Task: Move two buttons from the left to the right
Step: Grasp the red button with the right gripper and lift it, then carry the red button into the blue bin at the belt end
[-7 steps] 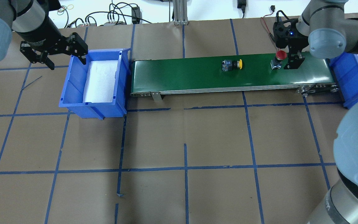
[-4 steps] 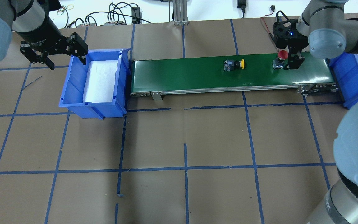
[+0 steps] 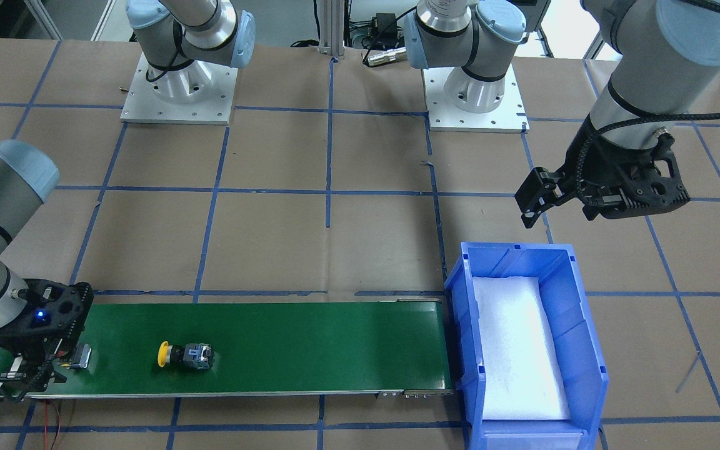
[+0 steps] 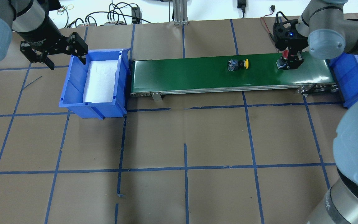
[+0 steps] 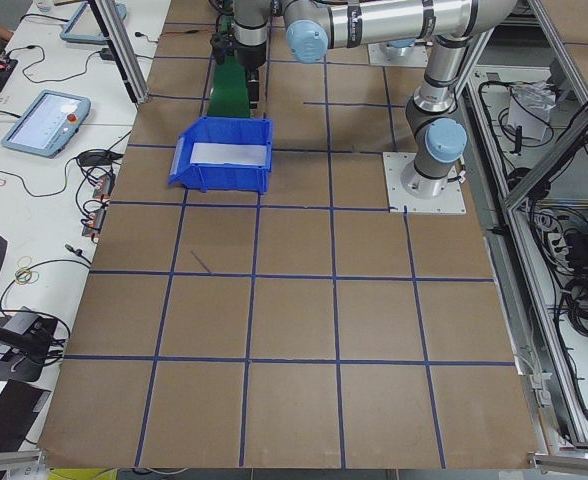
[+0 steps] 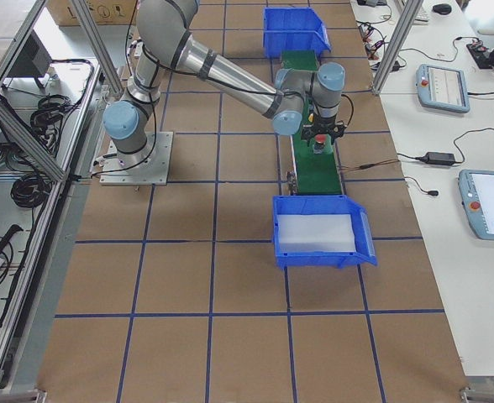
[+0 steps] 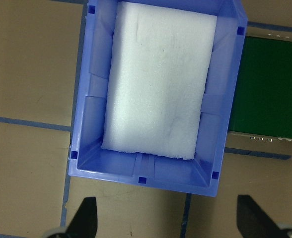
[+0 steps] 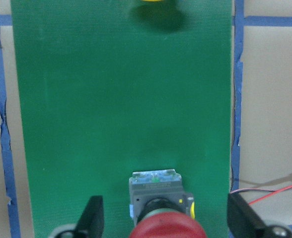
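Hanging over the green conveyor belt (image 4: 191,73) at its end on the robot's right, the right gripper (image 4: 290,63) stood with its claw spread. In the right wrist view the two fingers (image 8: 92,220) flanked the red button (image 8: 165,225). A clear gap showed on each side of the round cap, so nothing was pinched. That button's grey switch body rested on the belt surface, a little toward the belt's far edge as seen from behind the robot.

The yellow button (image 4: 238,64) lay on its side on the belt, apart from the red one and nearer the belt's middle. Its cap pointed toward the belt's right end.

Off the belt's left end, just beside it, sat a blue bin (image 4: 73,81) lined with a white foam pad (image 4: 99,81). The left gripper (image 4: 56,53) hovered high by that bin, away from the belt. Its claw was spread wide and held nothing, and its fingers (image 7: 84,220) showed over bare brown table.

A second blue bin (image 4: 350,77) sat past the belt's right end, partly hidden behind the right arm.
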Robot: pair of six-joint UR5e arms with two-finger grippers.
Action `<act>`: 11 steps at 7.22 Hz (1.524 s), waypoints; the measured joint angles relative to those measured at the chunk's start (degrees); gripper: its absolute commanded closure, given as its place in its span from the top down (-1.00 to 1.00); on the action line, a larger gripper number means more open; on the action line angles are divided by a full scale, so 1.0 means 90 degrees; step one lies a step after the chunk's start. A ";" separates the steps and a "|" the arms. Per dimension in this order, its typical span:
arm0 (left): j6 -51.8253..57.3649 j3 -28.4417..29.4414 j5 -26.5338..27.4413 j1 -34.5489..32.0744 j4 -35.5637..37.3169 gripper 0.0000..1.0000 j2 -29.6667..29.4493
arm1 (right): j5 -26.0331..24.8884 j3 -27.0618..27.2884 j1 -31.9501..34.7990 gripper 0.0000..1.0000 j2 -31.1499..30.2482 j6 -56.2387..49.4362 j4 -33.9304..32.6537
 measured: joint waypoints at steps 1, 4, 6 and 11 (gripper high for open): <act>0.0000 0.0000 0.0000 0.0000 0.0000 1.00 0.0000 | -0.0138 -0.0002 0.0000 -0.58 -0.0009 -0.0033 -0.0002; 0.0000 0.0000 0.0000 0.0002 0.0021 1.00 -0.0002 | -0.0402 -0.0032 -0.0002 -0.71 -0.0047 -0.0069 -0.0003; 0.0000 0.0000 0.0000 0.0000 0.0033 1.00 -0.0008 | -0.0435 -0.0296 -0.0051 -0.71 -0.0048 -0.0102 -0.0003; 0.0000 0.0000 -0.0009 0.0006 0.0043 1.00 -0.0009 | -0.0251 -0.1173 -0.1736 -0.71 -0.0292 -0.1025 0.0782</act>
